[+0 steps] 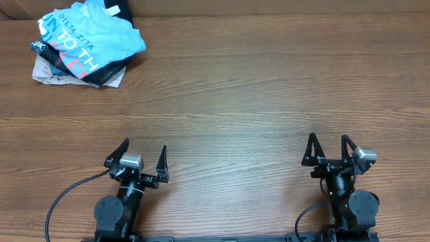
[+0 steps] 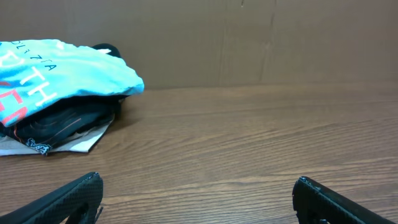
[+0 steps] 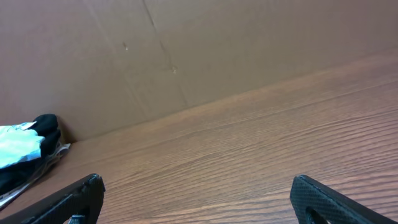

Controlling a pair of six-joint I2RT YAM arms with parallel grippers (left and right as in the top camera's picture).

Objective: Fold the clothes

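The sky-blue T-shirt [image 1: 91, 37] lies crumpled at the table's far left corner, on top of a pile of dark garments, with white and red lettering facing up. It also shows in the left wrist view [image 2: 62, 68] and partly at the left edge of the right wrist view [image 3: 18, 149]. My left gripper [image 1: 143, 151] is open and empty at the near left, far from the shirt. My right gripper [image 1: 329, 142] is open and empty at the near right.
A pile of black and dark folded garments [image 1: 101, 70] with a pale cloth or paper [image 1: 50, 75] beneath lies under the shirt. A brown cardboard wall [image 2: 249, 37] stands along the table's far edge. The wooden table [image 1: 255, 94] spreads between the grippers and the pile.
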